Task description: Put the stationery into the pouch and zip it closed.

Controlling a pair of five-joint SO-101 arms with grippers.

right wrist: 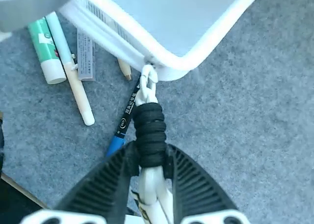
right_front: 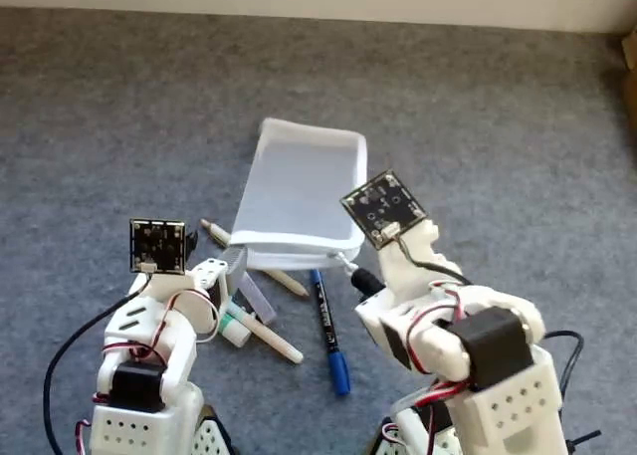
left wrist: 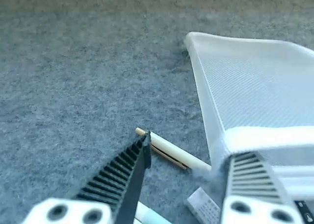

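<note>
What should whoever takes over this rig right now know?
Right gripper: shut on the zip pull of the pouch.
Left gripper: open, low beside the pouch, by a cream pen.
Blue pen, green tube and other pieces lie on the carpet at the pouch mouth.
Done: nothing visibly packed.
To do: load everything, zip closed.

Bright, even light falls throughout, casting only soft, faint shadows.
</note>
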